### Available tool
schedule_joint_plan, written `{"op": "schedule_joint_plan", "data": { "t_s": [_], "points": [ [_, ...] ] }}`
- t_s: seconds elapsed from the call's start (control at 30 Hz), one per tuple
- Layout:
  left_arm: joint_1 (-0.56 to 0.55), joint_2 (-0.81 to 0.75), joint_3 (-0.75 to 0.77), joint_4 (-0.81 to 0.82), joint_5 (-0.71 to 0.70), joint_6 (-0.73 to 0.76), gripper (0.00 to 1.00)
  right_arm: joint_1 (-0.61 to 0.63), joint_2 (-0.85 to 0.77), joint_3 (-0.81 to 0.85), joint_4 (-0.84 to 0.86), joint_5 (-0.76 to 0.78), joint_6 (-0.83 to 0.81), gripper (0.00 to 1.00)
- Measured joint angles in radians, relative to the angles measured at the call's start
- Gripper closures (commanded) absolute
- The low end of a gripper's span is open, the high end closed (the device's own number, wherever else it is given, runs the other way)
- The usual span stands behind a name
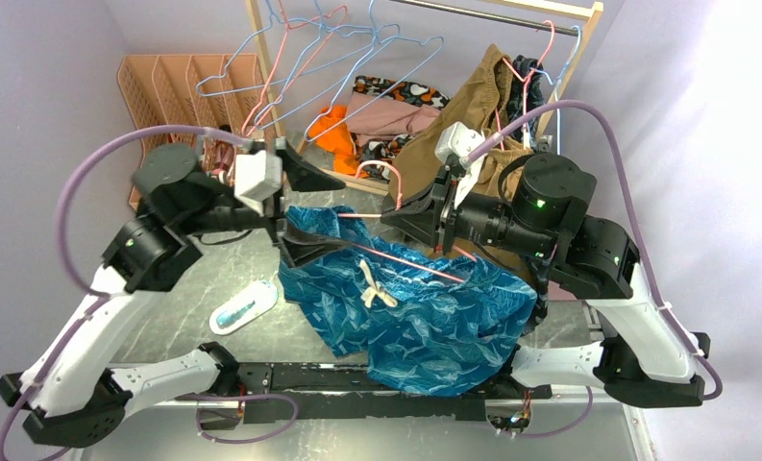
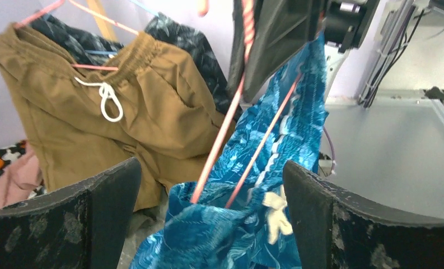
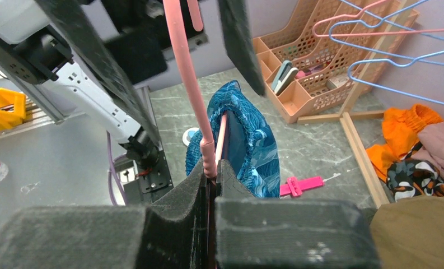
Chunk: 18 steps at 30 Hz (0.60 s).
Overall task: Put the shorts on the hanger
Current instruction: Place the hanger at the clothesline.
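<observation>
Teal-blue shorts (image 1: 425, 327) hang in the air between the two arms, high over the table (image 1: 194, 279). They are draped on the thin pink hanger (image 1: 425, 270), and most of the cloth sags toward the near edge, down to the arm bases. The right pincer (image 3: 212, 168) is pressed together on the hanger's wire just below the hook and carries the whole load. The left pincer (image 2: 211, 168) stands spread wide just beside the bunched waistband and grips nothing.

The likeliest failure is a slide. The weight looks lopsided and the wire is smooth, so any tilt or jerk of the right arm could let the fabric run off the low end. The wire could also twist within the single pinch and tip the hanger. The loose hem may snag on the arm bases, and the cream drawstring (image 1: 377, 288) could catch on a finger. Whether the wire passes through the waistband or only under a fold cannot be told.

No brand, label or writing is legible anywhere.
</observation>
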Motion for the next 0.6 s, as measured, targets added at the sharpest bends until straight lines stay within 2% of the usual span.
{"op": "schedule_joint_plan", "data": {
  "t_s": [0.2, 0.6],
  "points": [
    [0.0, 0.075, -0.037, 0.04, 0.056, 0.037, 0.11, 0.0, -0.005, -0.027, 0.002, -0.012, 0.018, 1.0],
    [0.0, 0.14, -0.027, 0.095, 0.183, 0.051, 0.45, 0.0, -0.048, -0.082, 0.034, -0.003, 0.028, 1.0]
  ]
}}
